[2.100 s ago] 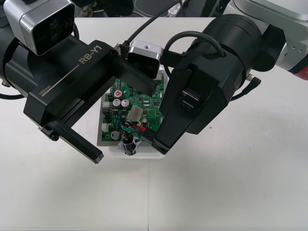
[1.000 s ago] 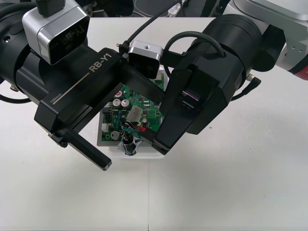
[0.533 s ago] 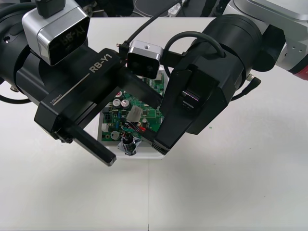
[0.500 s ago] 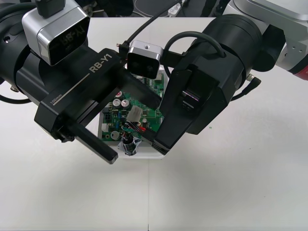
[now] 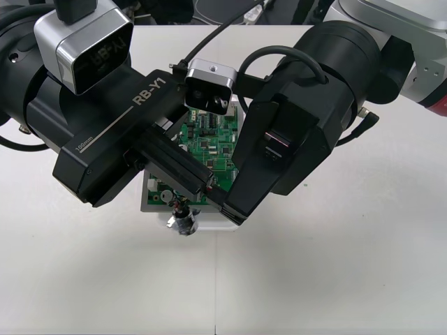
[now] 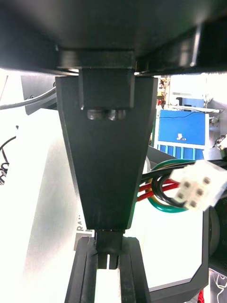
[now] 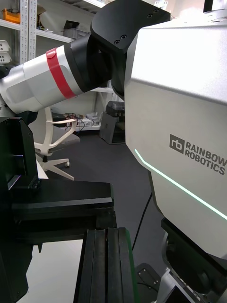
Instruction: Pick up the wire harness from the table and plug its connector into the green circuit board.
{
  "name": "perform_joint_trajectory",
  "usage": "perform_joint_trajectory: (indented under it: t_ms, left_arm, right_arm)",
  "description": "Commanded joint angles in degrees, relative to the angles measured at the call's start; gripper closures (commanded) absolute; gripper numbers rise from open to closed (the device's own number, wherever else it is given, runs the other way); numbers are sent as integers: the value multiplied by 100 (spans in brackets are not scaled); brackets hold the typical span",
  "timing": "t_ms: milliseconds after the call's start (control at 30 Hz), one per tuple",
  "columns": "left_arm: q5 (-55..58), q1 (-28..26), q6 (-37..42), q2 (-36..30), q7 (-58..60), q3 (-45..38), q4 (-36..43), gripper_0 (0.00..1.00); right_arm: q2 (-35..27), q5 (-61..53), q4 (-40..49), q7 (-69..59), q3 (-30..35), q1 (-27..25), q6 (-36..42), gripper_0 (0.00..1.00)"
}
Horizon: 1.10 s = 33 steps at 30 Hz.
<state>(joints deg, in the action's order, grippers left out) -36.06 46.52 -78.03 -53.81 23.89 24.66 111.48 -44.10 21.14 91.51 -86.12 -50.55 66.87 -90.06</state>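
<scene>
**Board and plug under cover**

The left tool (image 5: pixel 200 181) and right tool (image 5: pixel 232 211) cover most of the green circuit board (image 5: pixel 218 136). The harness (image 5: pixel 184 220) shows at the board's side facing the near edge of the table (image 5: pixel 335 279) and passes beneath them. Its plug end is hidden in the front view, but the right wrist view shows it is not seated.

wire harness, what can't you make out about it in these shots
- right wrist view: a dark body hides where the wires lead
- front view: the left end effector covers the plug's place on the green circuit board, so that place cannot be made out
- front view: above the metal socket, the wires run under that end effector
</scene>
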Motion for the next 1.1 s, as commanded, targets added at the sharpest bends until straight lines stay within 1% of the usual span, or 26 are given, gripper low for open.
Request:
perform_joint_trajectory:
  t_ms: [33, 533, 567, 600, 633, 667, 733, 767, 833, 867, 933, 1100]
  left_arm:
    - [-24, -29, 297, 117, 344, 101, 155, 100]
    - [-24, -29, 297, 117, 309, 101, 155, 100]
    - [-24, -29, 297, 117, 309, 101, 155, 100]
    - [-24, -29, 288, 117, 300, 101, 155, 100]
    - [-24, -29, 297, 117, 292, 101, 155, 100]
    - [-24, -29, 288, 117, 292, 101, 155, 100]
    - [-24, -29, 288, 117, 274, 101, 155, 100]
    - [-24, -29, 288, 117, 274, 101, 155, 100]
    - [-24, -29, 297, 117, 265, 101, 155, 100]
    - [-24, -29, 288, 117, 265, 101, 155, 100]
    - [-24, -29, 288, 117, 265, 101, 155, 100]
    - [-15, -29, 288, 108, 239, 101, 155, 100]
  right_arm:
    - [77, 13, 165, 43, -25, 292, 6, 100]
    - [77, 13, 156, 43, -25, 292, 6, 100]
    - [77, 13, 156, 52, -25, 292, 6, 95]
    - [77, 13, 156, 52, -25, 292, 6, 84]
    - [77, 13, 156, 43, -25, 292, 6, 69]
    - [77, 13, 156, 52, -25, 292, 6, 66]
    - [77, 13, 156, 43, -25, 292, 6, 53]
    - [77, 13, 156, 43, -25, 292, 6, 52]
    - [77, 13, 156, 52, -25, 292, 6, 44]
    - [77, 13, 147, 43, -25, 292, 6, 43]
    - [77, 13, 156, 52, -25, 292, 6, 33]
    - [77, -13, 147, 52, -25, 292, 6, 29]
